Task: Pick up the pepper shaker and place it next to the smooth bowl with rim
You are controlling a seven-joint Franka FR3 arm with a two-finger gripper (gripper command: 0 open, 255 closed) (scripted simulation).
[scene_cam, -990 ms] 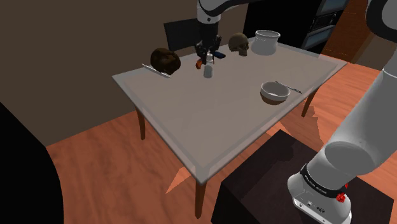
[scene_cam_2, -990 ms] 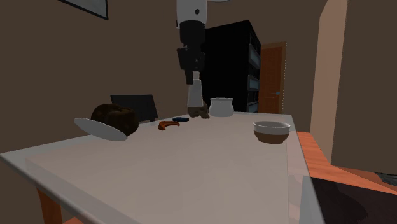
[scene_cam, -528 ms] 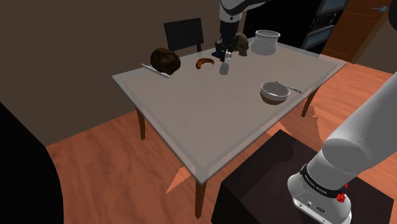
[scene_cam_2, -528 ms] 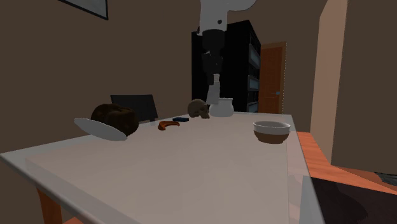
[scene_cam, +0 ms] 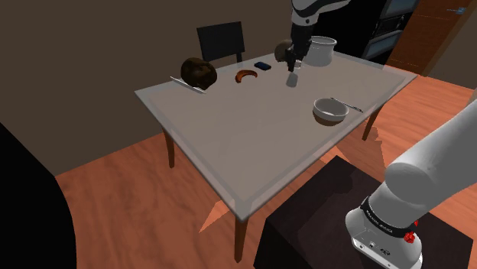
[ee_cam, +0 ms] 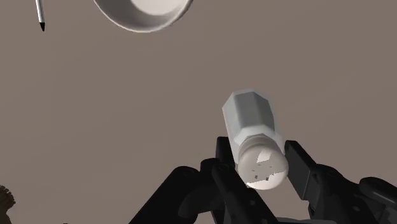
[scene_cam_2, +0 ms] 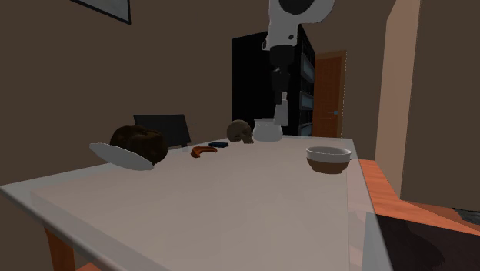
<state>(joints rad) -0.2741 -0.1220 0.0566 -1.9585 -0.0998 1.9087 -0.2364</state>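
Stand: the dark box at the shoulder view's lower right. The white arm rises from it along that view's right edge, arches over the table and comes down from above near the far edge, forearm close to vertical and hand pointing at the tabletop.

Bowl: pale, with a rim, on the nearer part of the table toward the shoulder view's right. A thin utensil lies just beside it. From the wrist view the bowl lies ahead of the fingers, well apart from them.

Gripper: both black fingers are clamped on the pepper shaker, a pale faceted bottle hanging below the hand, clear of the tabletop. The wrist view shows the shaker clasped on two sides, its body tilted away from the gripper. In the second exterior view the gripper holds the shaker just above the white pot.

Far edge: a dark skull and the white pot, with the hand between them in the shoulder view.

Change: one second ago the hand hung beside the orange curved piece, and half a second ago in front of the skull. It has since travelled toward the shoulder view's right, nearer the bowl, with the shaker carried along. The other table items have not moved.
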